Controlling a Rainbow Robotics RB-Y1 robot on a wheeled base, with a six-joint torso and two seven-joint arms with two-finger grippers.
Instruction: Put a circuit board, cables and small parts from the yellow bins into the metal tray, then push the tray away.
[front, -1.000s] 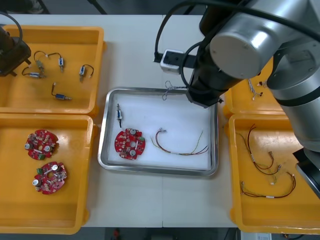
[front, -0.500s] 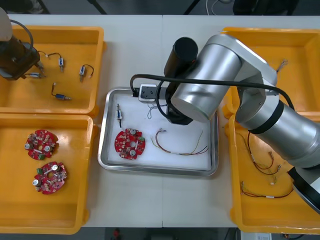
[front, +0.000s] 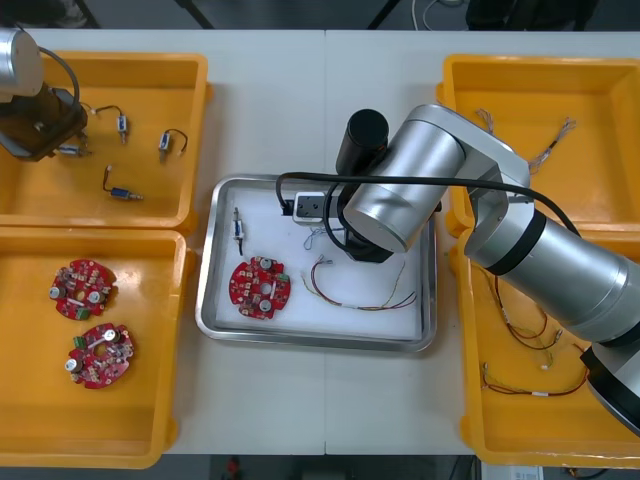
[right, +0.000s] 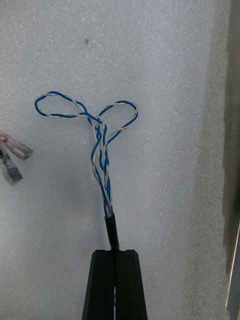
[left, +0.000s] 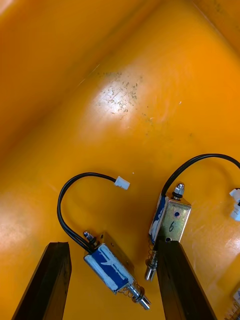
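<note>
While its jaws pinch the cable (right: 112, 230), right arm (front: 400, 190) (bent) overhangs tray (front: 205, 280).

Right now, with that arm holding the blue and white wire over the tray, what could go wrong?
The right gripper pinches the blue and white cable only by its black sleeve, so it might slip. Its loops lie close to the plugs of the red and yellow cable in the tray; they could tangle. The open left gripper has two small metal parts below it and may catch both.
</note>
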